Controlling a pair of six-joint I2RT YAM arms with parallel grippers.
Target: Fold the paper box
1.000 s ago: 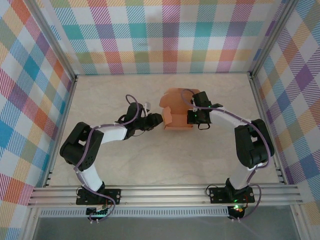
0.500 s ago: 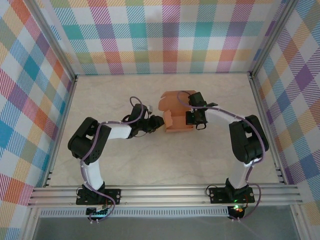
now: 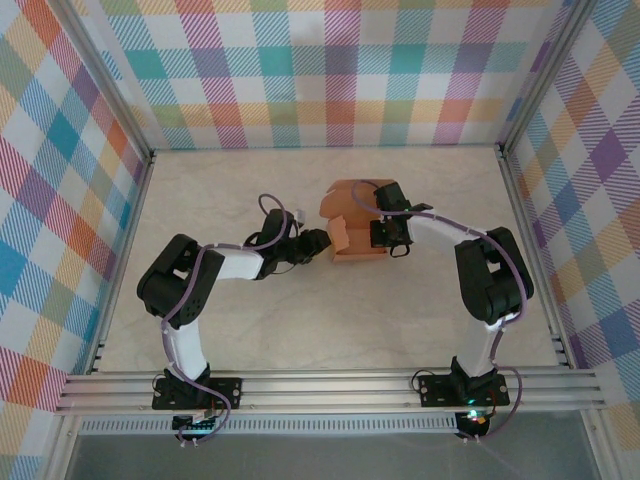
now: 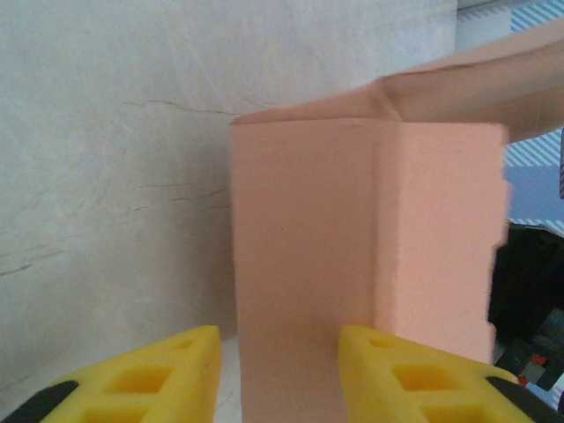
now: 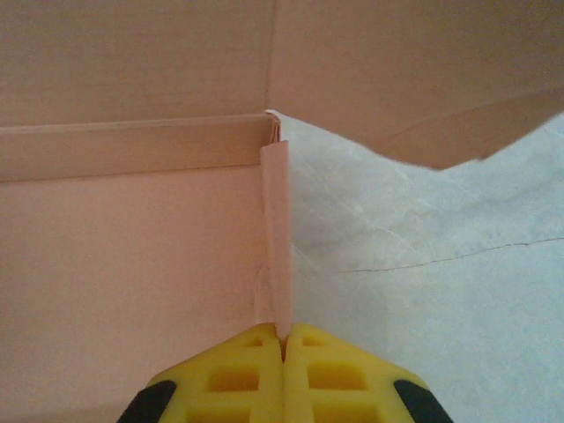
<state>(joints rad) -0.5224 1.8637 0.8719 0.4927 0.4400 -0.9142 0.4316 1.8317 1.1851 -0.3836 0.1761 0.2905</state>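
The salmon-orange paper box stands partly folded at the middle of the table, with walls raised. My right gripper is shut on a thin upright side wall of the paper box; its yellow fingertips pinch the wall's edge, with the box floor to the left. My left gripper sits at the box's left side, open. Its yellow fingers straddle a raised flap of the paper box, which stands between them without being pinched.
The pale marbled table is ringed by plaid walls. An aluminium rail runs along the near edge by the arm bases.
Both arms have lowered slightly at the box. The left gripper has stayed at the box's left flap; the right gripper keeps its pinch.
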